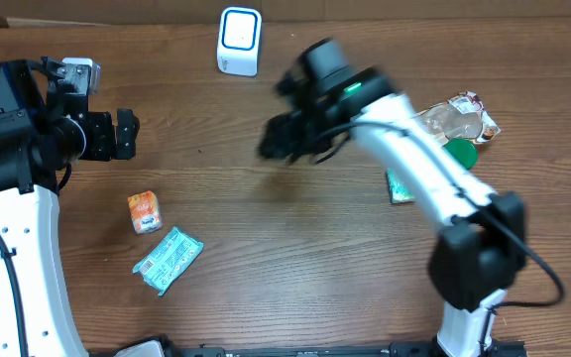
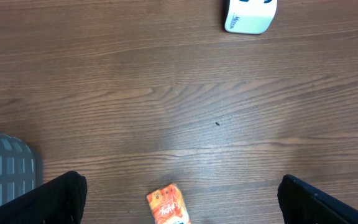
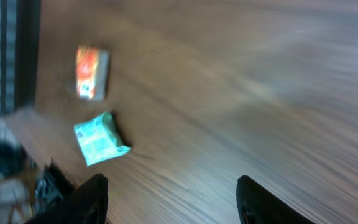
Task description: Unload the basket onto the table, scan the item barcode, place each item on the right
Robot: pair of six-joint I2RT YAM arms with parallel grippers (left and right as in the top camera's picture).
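Item to be scanned: cannot tell which one is meant. None is held, and none sits at the scanner.

- Orange packet [image 1: 145, 211]: flat on the table [image 1: 266, 248], left half, roughly midway between the far and near edges.
- Teal packet [image 1: 168, 260]: just beside the orange one, closer to the near edge, lying at a slant.
- Both show in the right wrist view, blurred and well ahead of the fingers.
- Toward the right edge, a second cluster: a clear wrapper [image 1: 461, 117], a green round piece [image 1: 460, 154] touching or just beside it, and a small teal box [image 1: 399, 187] partly hidden by the right arm.

Scanner [image 1: 239, 40]: white, blue-fronted, standing near the far edge, left of centre. Nothing is in front of its face.

Right gripper [image 1: 284, 139]: blurred, over bare wood near mid-table, between the scanner and the packets. Fingers are parted with nothing between them.

Left gripper [image 1: 125, 134]: by the left edge, fingers spread wide and empty. In the left wrist view the orange packet lies just below the gap.

Progress, as judged:
- No item is in hand and no barcode is presented.
- Left to do: choose and pick an item, lift it, turn its barcode toward the scanner, and hold it there.
- The barcode side of either packet is not readable here, so a reorientation may be needed.
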